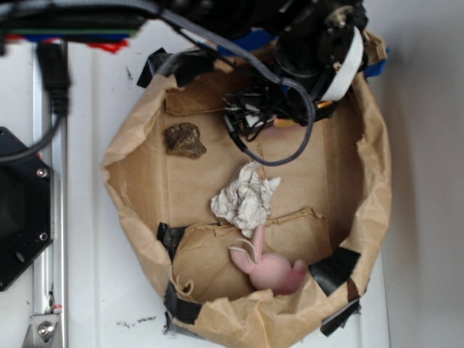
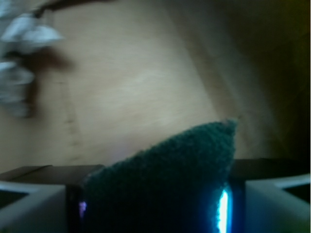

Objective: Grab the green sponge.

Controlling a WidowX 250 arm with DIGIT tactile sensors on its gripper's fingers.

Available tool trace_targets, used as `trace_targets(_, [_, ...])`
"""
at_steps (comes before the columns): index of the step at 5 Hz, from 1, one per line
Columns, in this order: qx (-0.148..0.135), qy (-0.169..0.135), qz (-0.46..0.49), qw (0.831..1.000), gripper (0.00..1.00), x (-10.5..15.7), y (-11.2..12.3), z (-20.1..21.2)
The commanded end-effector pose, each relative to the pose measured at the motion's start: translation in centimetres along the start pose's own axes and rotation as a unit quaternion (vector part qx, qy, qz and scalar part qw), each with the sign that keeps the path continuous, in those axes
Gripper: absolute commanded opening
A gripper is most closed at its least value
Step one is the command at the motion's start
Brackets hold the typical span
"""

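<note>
Wrist view: the dark green, rough-textured sponge (image 2: 165, 179) fills the lower centre of the frame, wedged between the two grey finger pads (image 2: 29, 206), which press its left and right sides; the jaws of the gripper (image 2: 155, 204) are closed on it, and its pointed corner rises above them against the tan floor of the brown paper-lined cardboard bin (image 2: 136, 82). A blurred crumpled white paper wad (image 2: 22, 58) sits at the far upper left of that view, well apart from the sponge. Exterior view: the black robot arm with white wrist band (image 1: 319, 43) hangs over the bin's top right corner (image 1: 370, 145), with black cables looping beneath it; the gripper itself is hidden under the arm there, and the sponge cannot be made out. Taking the white paper wad (image 1: 245, 194) as landmark, near the bin's centre: a small brown rough rock (image 1: 185, 140) lies up and to its left, apart from it; a pink soft toy rabbit (image 1: 270, 267) lies just below it, one ear reaching up close to the wad. The bin rests on a white desk (image 1: 94, 290); black tape patches (image 1: 335, 268) hold its rim.
</note>
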State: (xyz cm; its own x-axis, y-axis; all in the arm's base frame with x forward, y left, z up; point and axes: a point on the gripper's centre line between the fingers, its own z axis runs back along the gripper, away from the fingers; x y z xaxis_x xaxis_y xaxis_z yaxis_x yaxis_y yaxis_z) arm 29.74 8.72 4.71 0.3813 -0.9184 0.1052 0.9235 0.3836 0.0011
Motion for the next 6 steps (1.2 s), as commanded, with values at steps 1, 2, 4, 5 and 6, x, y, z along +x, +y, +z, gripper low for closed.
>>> trace_targets(1, [0.059,-0.004,0.046,0.997,0.0,7.4,-4.7,7.9])
trace_targets(2, [0.039,-0.034,0.143,0.988,0.0,6.9,-3.7,12.3])
trace_targets(4, [0.039,-0.087,0.363,0.927,0.0,3.5,-3.6,15.3])
trace_targets(5, [0.089,-0.07,0.462,0.88,0.0,3.0,-4.5,15.3])
trace_targets(6, [0.111,-0.033,0.535,0.837,0.0,3.5,-5.3,15.5])
